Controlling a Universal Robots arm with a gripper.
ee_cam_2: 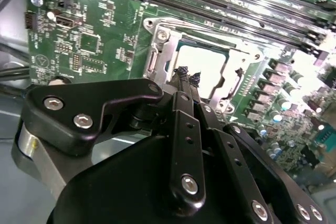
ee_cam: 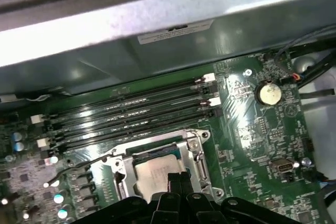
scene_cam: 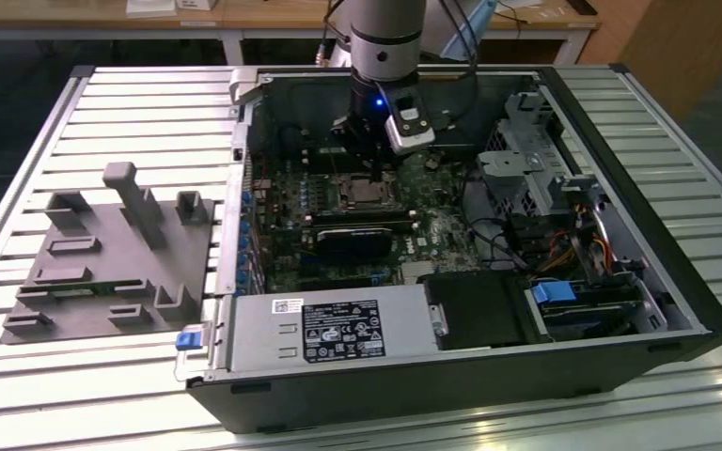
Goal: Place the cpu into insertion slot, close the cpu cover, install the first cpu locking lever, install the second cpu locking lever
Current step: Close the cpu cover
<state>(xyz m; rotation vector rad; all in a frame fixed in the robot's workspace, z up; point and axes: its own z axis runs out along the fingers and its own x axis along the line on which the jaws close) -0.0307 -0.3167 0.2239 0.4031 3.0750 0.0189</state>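
Note:
The cpu (ee_cam_2: 202, 67) lies flat in the insertion slot (scene_cam: 364, 193) on the green motherboard. The silver cpu cover (ee_cam_2: 239, 56) lies down around it, and the chip's pale top shows through its window. In the first wrist view the cpu (ee_cam: 153, 169) and the cpu cover (ee_cam: 196, 150) show again, and a thin wire locking lever (ee_cam: 79, 163) juts out beside the socket, raised off the board. My gripper (ee_cam_2: 187, 74) is shut with nothing between its fingers, and its tips hang just over the socket's edge. The exterior view shows the gripper (scene_cam: 376, 174) straight above the socket.
Long black memory slots (ee_cam: 131, 114) run beside the socket, with a coin battery (ee_cam: 269, 94) past them. A black card (scene_cam: 354, 240), the power supply (scene_cam: 323, 329) and a drive cage (scene_cam: 537, 169) crowd the case. A grey fixture (scene_cam: 104, 263) sits at the exterior view's left.

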